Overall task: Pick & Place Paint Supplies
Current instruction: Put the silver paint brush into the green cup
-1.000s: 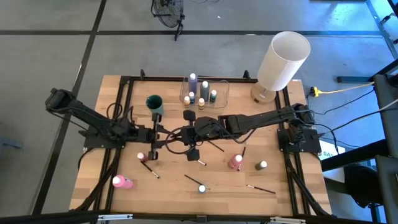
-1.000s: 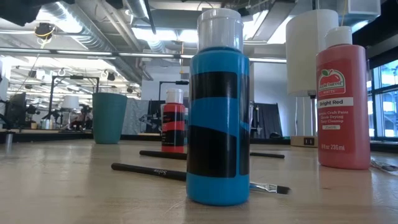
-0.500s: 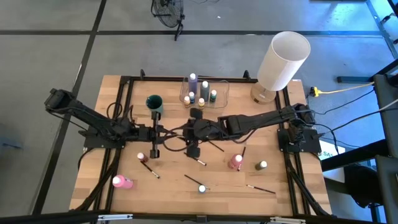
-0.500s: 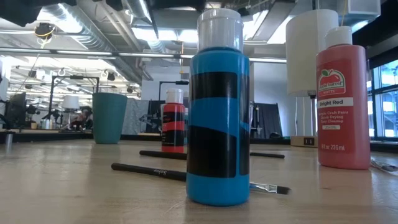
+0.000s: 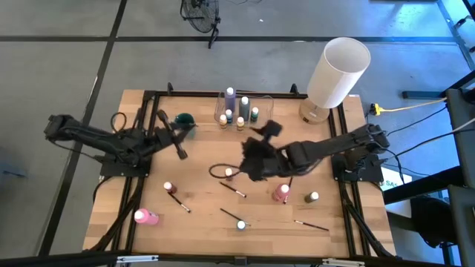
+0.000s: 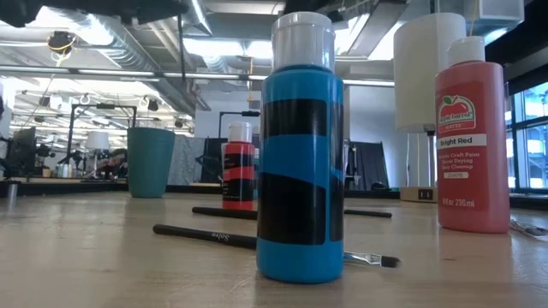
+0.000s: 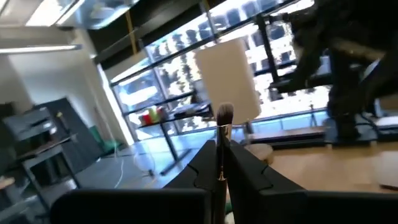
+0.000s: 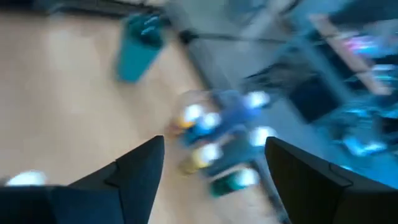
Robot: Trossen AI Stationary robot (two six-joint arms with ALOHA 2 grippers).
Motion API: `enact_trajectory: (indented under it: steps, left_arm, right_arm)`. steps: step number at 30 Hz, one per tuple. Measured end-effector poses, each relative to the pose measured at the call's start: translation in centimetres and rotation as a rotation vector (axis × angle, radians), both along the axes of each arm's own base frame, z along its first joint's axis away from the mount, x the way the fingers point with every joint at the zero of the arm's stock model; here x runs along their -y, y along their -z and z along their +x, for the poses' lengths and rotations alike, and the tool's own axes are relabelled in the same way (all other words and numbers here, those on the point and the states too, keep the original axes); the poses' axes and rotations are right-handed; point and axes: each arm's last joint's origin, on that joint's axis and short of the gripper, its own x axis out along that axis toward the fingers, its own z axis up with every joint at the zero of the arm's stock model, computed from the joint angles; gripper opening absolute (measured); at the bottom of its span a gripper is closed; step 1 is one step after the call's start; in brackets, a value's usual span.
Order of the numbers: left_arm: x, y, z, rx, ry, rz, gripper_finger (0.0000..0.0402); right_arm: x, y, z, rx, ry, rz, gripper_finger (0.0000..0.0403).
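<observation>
My left gripper (image 5: 178,138) is over the table's left half beside the teal cup (image 5: 185,119), shut on a thin dark-handled paintbrush (image 7: 222,134). My right gripper (image 5: 257,148) hovers open over the table's middle with nothing between its fingers (image 8: 144,168). Loose paint bottles stand on the table: a pink one (image 5: 282,193), an olive one (image 5: 312,197), a small red one (image 5: 168,187) and another pink one. Other brushes (image 5: 234,190) lie flat among them. The clear container (image 5: 245,111) at the far middle holds several bottles. My left gripper pinches the brush's handle (image 7: 219,167) between its two fingers. The fingers lie along the brush and point about level toward the table's right side. The dark bristle end (image 7: 224,114) sticks out past the fingertips, and the brush is lifted clear of the table.
A large white cylinder (image 5: 338,71) stands at the far right corner. A dark looped cord (image 5: 219,172) hangs from my right arm over mid-table. In the low view a blue bottle (image 6: 300,162) and a red bottle (image 6: 471,137) stand close to the near edge, with a brush (image 6: 257,241) between.
The two grippers met over mid-table. My left gripper has shut on the brush, drawn back toward the table's left and far side and tipped up to level, carrying the brush. My right gripper has opened and pulled away toward the right, turning as it went.
</observation>
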Motion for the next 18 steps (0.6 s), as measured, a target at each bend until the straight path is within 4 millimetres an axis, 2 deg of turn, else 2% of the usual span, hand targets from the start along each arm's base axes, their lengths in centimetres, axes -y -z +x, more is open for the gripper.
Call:
enact_trajectory:
  steps: [4, 7, 10, 12, 18]
  left_arm:
    - [-2.0, 3.3, -0.4, 0.071, 0.014, -0.107, 0.0012]
    - [-3.2, 5.9, -1.5, 0.165, -0.029, -0.145, 0.0012]
    - [-3.9, 7.0, -2.7, 0.272, -0.105, -0.140, 0.0012]
    - [-4.3, 7.1, -2.8, 0.254, -0.179, -0.146, 0.0012]
    - [-5.0, 7.7, -2.7, 0.195, -0.247, -0.158, 0.0012]
  right_arm:
    - [-1.3, 0.0, -2.2, 0.045, 0.073, -0.069, 0.0283]
    - [-1.8, 0.2, -3.3, 0.075, 0.101, -0.077, 0.0283]
    - [-2.1, 0.4, -3.8, 0.090, 0.106, -0.060, 0.0283]
    - [-2.3, 0.7, -4.0, 0.085, 0.104, -0.058, 0.0283]
    - [-2.6, 1.6, -4.3, 0.060, 0.095, -0.060, 0.0283]
